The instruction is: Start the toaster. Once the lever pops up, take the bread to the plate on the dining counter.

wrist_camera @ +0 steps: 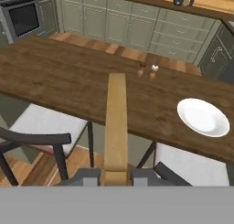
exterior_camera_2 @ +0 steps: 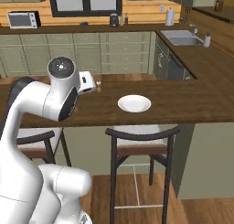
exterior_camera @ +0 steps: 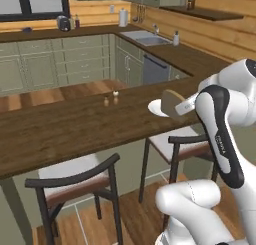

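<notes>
I hold a brown bread slice (exterior_camera: 171, 102) upright, with my gripper (exterior_camera: 178, 108) shut on its side edge. In the hand view the bread (wrist_camera: 116, 122) shows edge-on as a tall tan strip rising from between the fingertips of the gripper (wrist_camera: 116, 176). It hangs over the near edge of the dining counter (exterior_camera: 75, 129). The white plate (wrist_camera: 203, 116) lies bare on the dark wood to the right of the bread. This plate (exterior_camera_2: 134, 103) sits mid-counter, near the front edge, and is also visible behind the bread (exterior_camera: 156, 108). The toaster is out of view.
Two dark-framed chairs (exterior_camera: 82, 181) (exterior_camera_2: 139, 141) with pale seats stand under the counter's near side. Small salt and pepper shakers (wrist_camera: 147, 71) stand at the counter's far edge. Green cabinets, a sink (exterior_camera_2: 183, 38) and an oven (wrist_camera: 23, 19) line the kitchen beyond.
</notes>
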Tool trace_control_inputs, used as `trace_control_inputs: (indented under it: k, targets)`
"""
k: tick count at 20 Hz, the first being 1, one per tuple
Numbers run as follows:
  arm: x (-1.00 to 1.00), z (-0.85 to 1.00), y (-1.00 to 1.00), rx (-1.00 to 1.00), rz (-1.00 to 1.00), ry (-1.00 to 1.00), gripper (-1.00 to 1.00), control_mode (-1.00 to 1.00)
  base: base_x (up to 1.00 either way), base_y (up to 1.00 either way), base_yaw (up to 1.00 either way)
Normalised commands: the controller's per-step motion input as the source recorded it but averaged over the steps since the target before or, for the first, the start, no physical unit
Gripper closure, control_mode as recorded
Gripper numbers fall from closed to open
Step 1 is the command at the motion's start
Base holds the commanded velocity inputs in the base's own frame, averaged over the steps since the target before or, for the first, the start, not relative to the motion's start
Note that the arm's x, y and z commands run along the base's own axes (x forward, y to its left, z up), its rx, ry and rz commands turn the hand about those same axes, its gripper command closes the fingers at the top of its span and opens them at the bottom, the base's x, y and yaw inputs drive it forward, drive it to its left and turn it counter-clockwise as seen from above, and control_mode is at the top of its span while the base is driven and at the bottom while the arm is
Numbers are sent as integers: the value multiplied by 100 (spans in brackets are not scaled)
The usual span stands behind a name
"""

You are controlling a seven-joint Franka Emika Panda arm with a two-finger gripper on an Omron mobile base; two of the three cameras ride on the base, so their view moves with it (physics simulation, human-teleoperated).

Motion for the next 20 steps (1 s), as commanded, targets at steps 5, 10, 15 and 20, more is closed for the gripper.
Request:
trace_control_inputs:
  k: [5,10,15,20]
  targets:
    - [0,0,0,0,0,0,100,100,24,-100,26]
    - [0,0,0,0,0,0,100,100,53,-71,26]
    - [0,0,0,0,0,0,100,100,76,-49,26]
    - [0,0,0,0,0,0,100,100,83,-19,22]
